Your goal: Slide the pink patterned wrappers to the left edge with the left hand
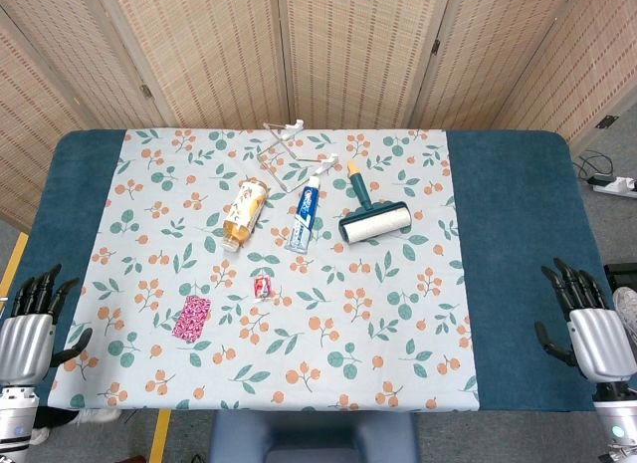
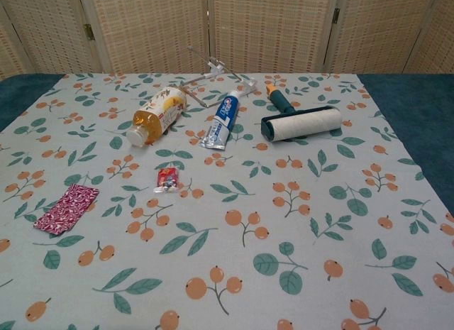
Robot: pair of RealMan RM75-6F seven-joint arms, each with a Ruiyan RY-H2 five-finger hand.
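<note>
Left robot hand (image 1: pixel 35 319) at near-left worktop (image 1: pixel 513 274) corner, fingers spread, holding nothing. Right robot hand (image 1: pixel 587 324) likewise. Pink patterned wrapper (image 1: pixel 192 317) lies flat near left hand. Likely thin, light, limp: press fingertips on top, drag left.

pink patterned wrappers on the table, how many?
1. The pink patterned wrapper lies flat near the tablecloth's front-left, left of the small red packet. None seem hidden.
</note>
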